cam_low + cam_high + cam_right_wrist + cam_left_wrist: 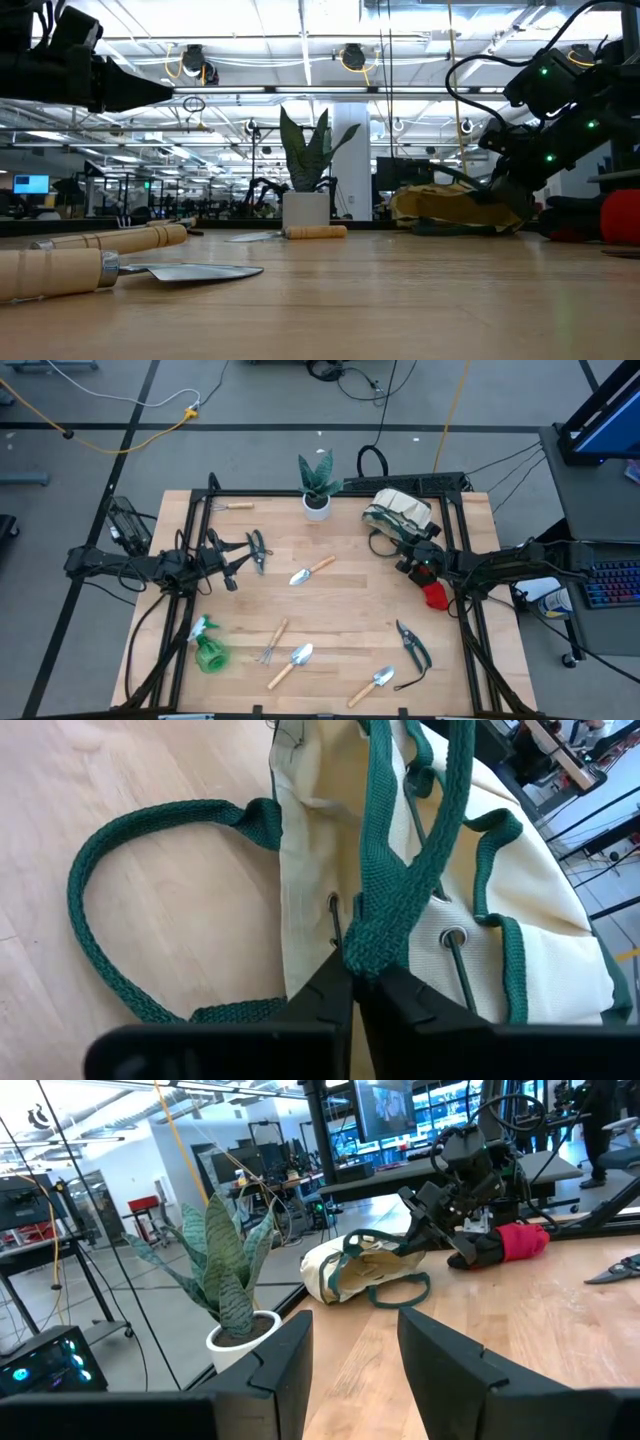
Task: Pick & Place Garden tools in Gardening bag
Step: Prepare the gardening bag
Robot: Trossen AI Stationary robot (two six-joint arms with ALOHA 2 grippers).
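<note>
Bag: the gardening bag (400, 512), cream canvas with woven green webbing trim, lies slumped on its side at the far right of the wooden table (340, 610).
Claw: the right gripper (355, 982) is pinched shut on one green strap (400, 890) at the bag's rim; a second strap loops flat on the wood.
Tools: three silver trowels with pale wooden handles, two forks (272, 642), two pairs of pruners (413, 643), one green spray bottle (208, 649), one red item (434, 594).
Left: the left gripper (228, 563) hangs part open, empty, over the table's left.
</note>
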